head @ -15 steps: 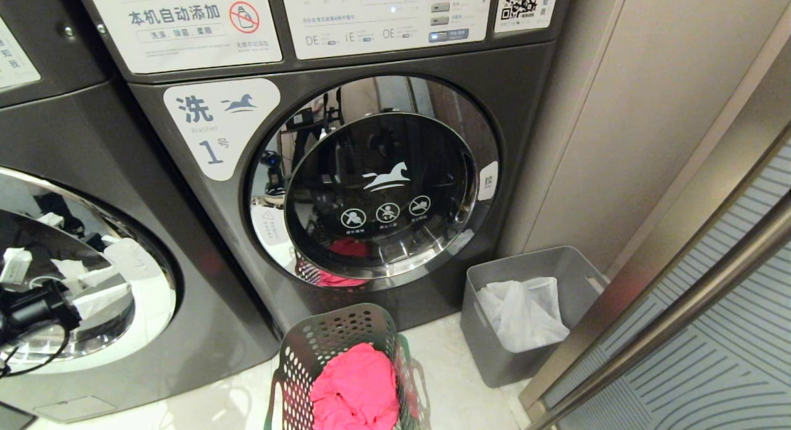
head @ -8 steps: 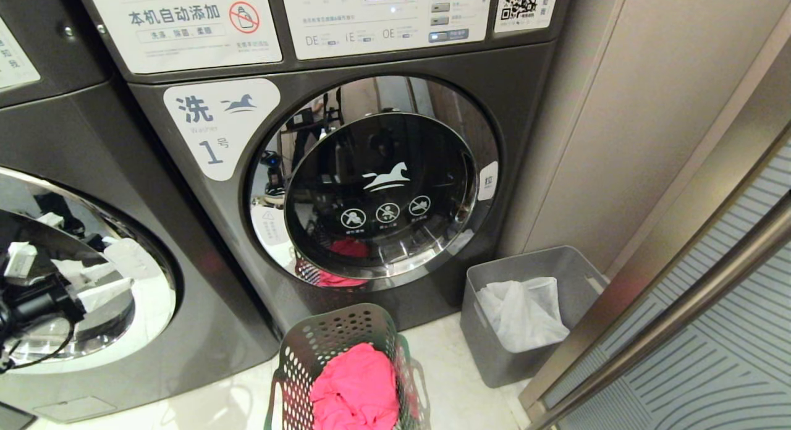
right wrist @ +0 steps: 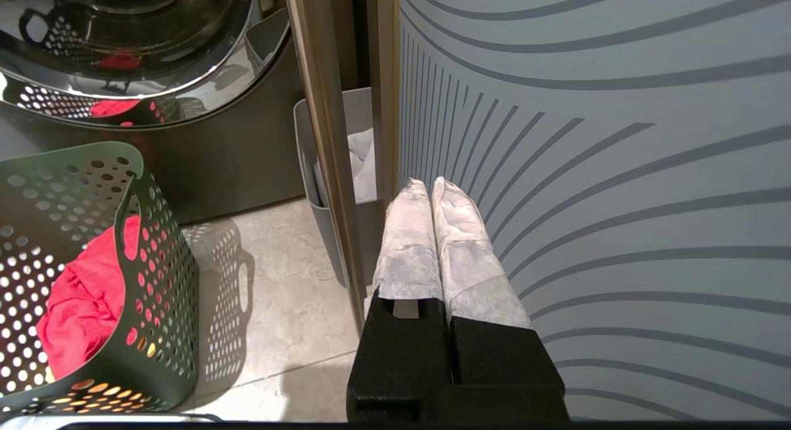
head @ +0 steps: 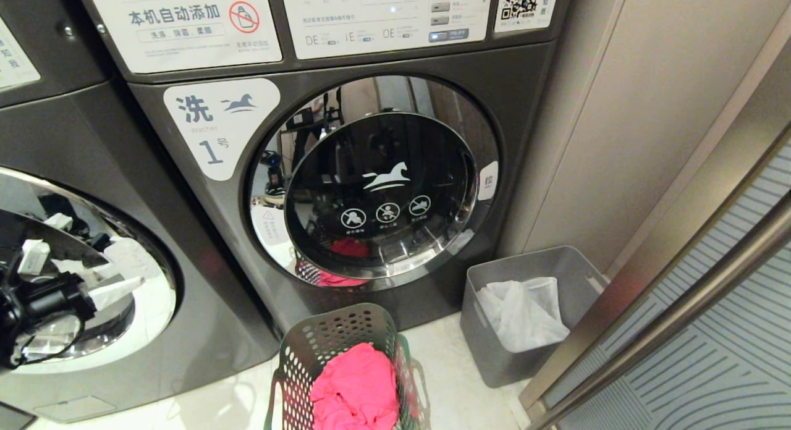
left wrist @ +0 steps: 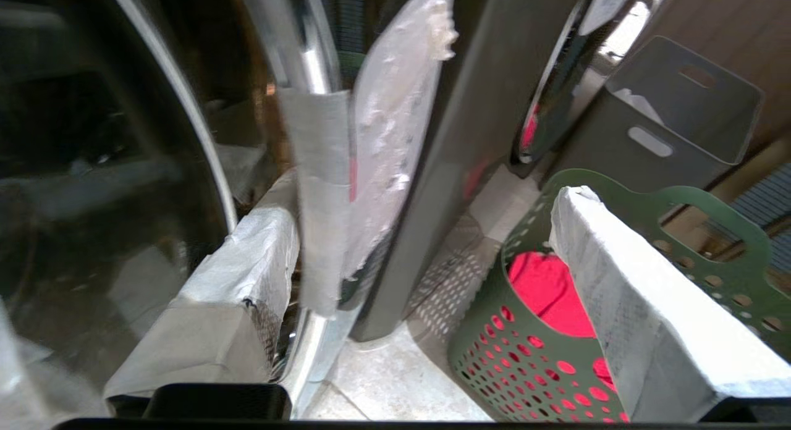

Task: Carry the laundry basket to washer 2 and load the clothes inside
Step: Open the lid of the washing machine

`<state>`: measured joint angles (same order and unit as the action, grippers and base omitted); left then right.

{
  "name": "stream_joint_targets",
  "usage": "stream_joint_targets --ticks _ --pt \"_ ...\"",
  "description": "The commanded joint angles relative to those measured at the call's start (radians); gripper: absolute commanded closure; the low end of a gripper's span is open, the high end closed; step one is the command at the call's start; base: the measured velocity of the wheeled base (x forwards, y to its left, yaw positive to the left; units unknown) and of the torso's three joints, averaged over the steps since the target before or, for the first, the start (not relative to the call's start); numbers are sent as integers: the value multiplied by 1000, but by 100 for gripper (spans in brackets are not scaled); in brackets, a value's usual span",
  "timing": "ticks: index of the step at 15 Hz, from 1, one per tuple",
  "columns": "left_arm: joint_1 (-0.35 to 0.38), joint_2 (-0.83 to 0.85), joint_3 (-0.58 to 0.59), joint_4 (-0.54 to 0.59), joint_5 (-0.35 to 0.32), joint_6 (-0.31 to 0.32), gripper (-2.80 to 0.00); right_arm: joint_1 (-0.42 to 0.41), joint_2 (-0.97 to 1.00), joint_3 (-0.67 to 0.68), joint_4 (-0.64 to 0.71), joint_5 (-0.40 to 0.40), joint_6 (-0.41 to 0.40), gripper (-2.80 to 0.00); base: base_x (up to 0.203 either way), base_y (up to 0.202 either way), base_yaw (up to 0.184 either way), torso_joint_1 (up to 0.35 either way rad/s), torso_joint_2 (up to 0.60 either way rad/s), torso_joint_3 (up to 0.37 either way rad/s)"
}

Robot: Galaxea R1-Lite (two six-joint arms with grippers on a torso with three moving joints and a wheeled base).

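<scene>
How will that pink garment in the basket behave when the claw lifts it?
The pink garment lies crumpled, so it is probably floppy and will drape or trail. It looks light. It could snag on the green laundry basket, whose walls are perforated.

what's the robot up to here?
It faces two closed front-load washers, the one straight ahead marked 1. The green basket sits on the floor before it with the pink clothes inside, not yet loaded. The left gripper is open at the edge of the left-hand washer's door, holding nothing. The right gripper is shut and parked by the striped glass panel. A grey bin stands to the right.
</scene>
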<state>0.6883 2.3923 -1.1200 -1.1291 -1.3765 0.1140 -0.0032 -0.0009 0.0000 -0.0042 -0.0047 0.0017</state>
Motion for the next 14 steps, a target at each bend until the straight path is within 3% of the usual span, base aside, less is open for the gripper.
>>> stream_joint_targets --ticks 1,4,9,14 --pt "5 1 0 -7 -46 1 -280 0 1 0 0 0 0 0 0 0 0 0 0 0" --pt "17 -1 0 -12 -141 1 -280 0 1 0 0 0 0 0 0 0 0 0 0 0" --pt "62 -10 9 -14 -153 10 -280 0 1 0 0 0 0 0 0 0 0 0 0 0" --pt "248 -58 25 -14 -153 2 -280 0 1 0 0 0 0 0 0 0 0 0 0 0"
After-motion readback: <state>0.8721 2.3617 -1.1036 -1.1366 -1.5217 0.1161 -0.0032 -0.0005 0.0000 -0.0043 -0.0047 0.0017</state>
